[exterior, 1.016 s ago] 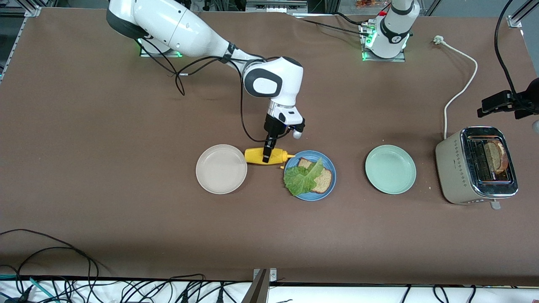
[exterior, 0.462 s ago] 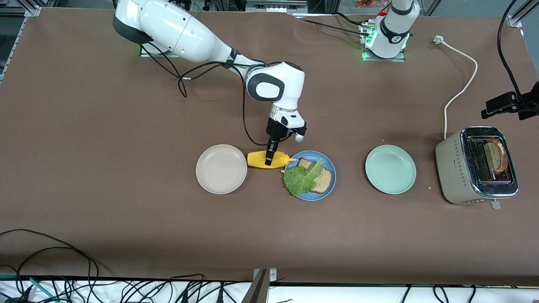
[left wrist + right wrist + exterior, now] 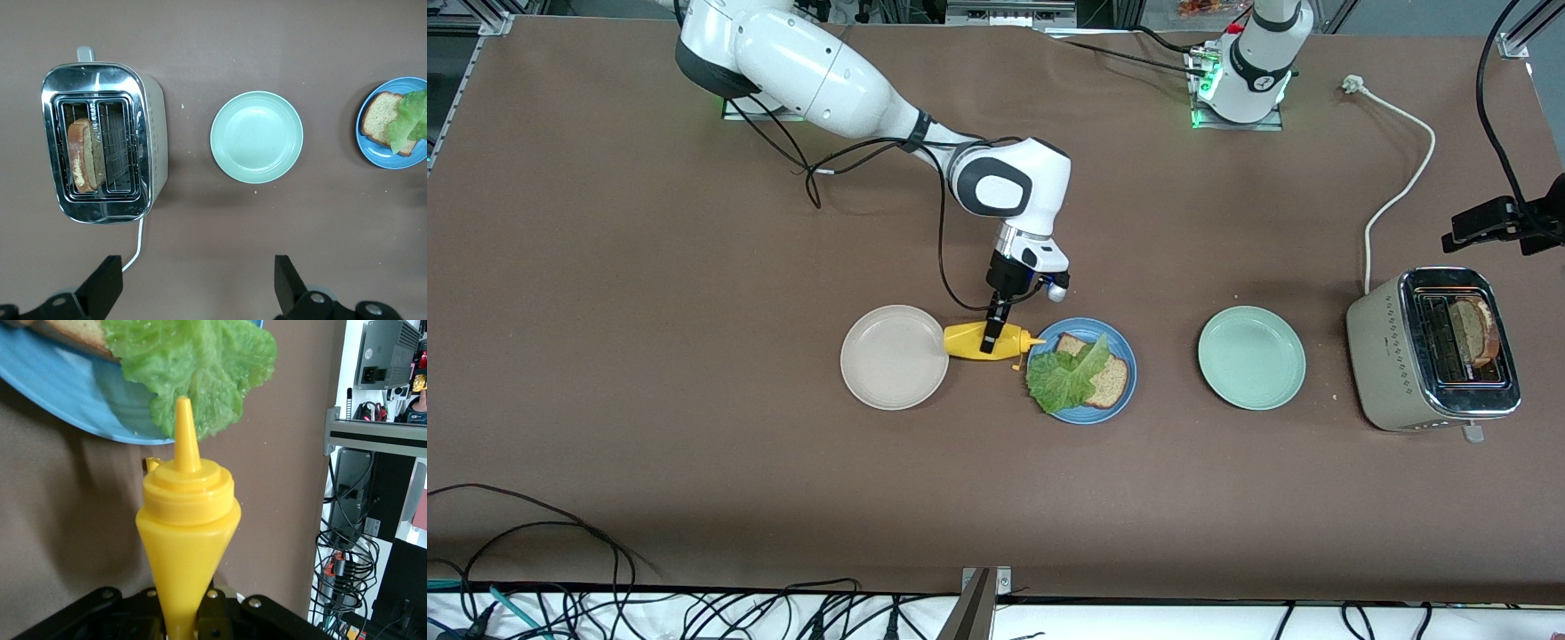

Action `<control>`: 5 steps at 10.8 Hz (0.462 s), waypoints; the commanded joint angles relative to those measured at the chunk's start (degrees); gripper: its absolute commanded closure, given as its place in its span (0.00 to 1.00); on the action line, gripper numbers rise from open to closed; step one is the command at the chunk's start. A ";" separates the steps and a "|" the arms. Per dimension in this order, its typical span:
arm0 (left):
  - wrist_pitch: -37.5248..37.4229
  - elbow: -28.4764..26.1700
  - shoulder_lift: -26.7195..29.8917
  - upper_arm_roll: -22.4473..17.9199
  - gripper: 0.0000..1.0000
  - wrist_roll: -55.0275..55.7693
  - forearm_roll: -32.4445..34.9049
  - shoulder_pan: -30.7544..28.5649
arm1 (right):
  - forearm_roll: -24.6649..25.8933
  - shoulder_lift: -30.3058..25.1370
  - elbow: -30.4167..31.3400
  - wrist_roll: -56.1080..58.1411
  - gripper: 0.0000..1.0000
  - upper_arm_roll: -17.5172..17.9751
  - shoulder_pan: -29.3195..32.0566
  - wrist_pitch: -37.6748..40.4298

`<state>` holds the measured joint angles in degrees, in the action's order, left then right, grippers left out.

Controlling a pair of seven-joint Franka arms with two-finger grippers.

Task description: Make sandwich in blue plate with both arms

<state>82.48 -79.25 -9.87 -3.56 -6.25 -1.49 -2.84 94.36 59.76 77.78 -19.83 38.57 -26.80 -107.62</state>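
Your right claw (image 3: pixel 991 342) clamps yellow mustard bottle (image 3: pixel 983 340) beside blue plate (image 3: pixel 1120 396) holding bread slice (image 3: pixel 1107 380) and lettuce (image 3: pixel 1063 378). Left claw (image 3: pixel 197 290) spread apart, waiting over table near toaster (image 3: pixel 103 143).

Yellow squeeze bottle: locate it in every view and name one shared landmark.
Front view: yellow squeeze bottle lies between the beige plate and blue plate, gripped by the right pincer.
Left wrist view: not in it.
Right wrist view: bottle fills the centre, nozzle toward the lettuce.
Shared landmark: the blue plate.

Yellow bottle (image 3: pixel 987 340), sky-blue plate (image 3: pixel 1122 391)
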 commanded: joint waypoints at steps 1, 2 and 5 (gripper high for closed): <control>0.05 1.11 -0.50 0.04 0.00 -0.87 -1.50 -0.50 | 0.91 0.44 -1.85 0.23 1.00 0.19 -0.88 2.32; 0.05 1.11 -0.50 0.04 0.00 -0.78 -1.50 -0.50 | 0.73 0.18 -1.93 0.49 1.00 0.63 -0.62 2.42; 0.05 1.11 -0.50 0.04 0.00 -0.78 -1.50 -0.50 | 0.30 -0.69 -1.94 2.24 1.00 5.72 1.57 5.57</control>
<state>82.56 -79.25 -9.96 -3.56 -6.25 -1.49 -2.85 94.37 59.65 76.60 -19.67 40.99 -26.39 -105.11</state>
